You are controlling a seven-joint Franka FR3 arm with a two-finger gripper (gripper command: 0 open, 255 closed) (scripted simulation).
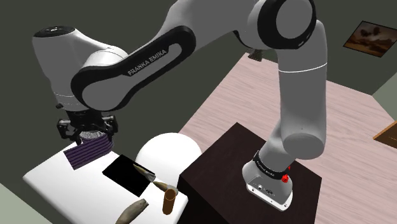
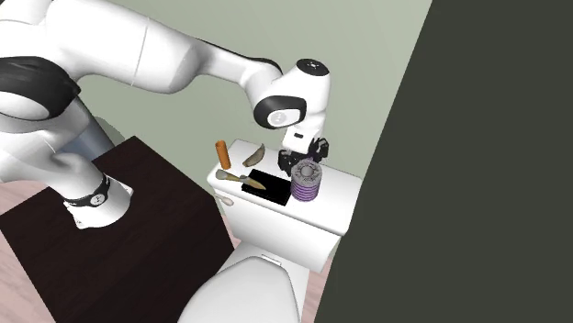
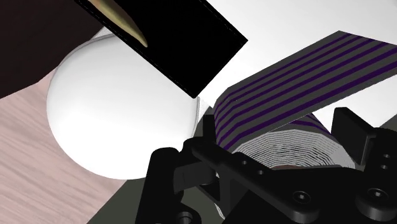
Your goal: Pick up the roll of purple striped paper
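The roll of purple striped paper [image 1: 89, 151] stands upright on the white toilet tank lid [image 1: 60, 181], its upper end just below my open gripper [image 1: 88, 130]. In the wrist view, its layered white end and striped side [image 3: 299, 83] sit between the two black fingers of my gripper [image 3: 261, 145], which do not yet press against its sides. Seen from the second exterior view, the gripper [image 2: 308, 158] hangs right above the roll [image 2: 308, 182] toward the right end of the tank lid [image 2: 335, 209]. The roll's lower end still touches the lid.
A flat black rectangle [image 1: 129, 175] lies next to the roll, with a tan horn-shaped piece [image 1: 160, 185] on its edge. A brown cylinder [image 1: 168, 201] and a second curved piece [image 1: 132, 210] sit at the lid's end. The white toilet seat [image 1: 168, 153] and dark stand [image 1: 222, 184] lie beyond.
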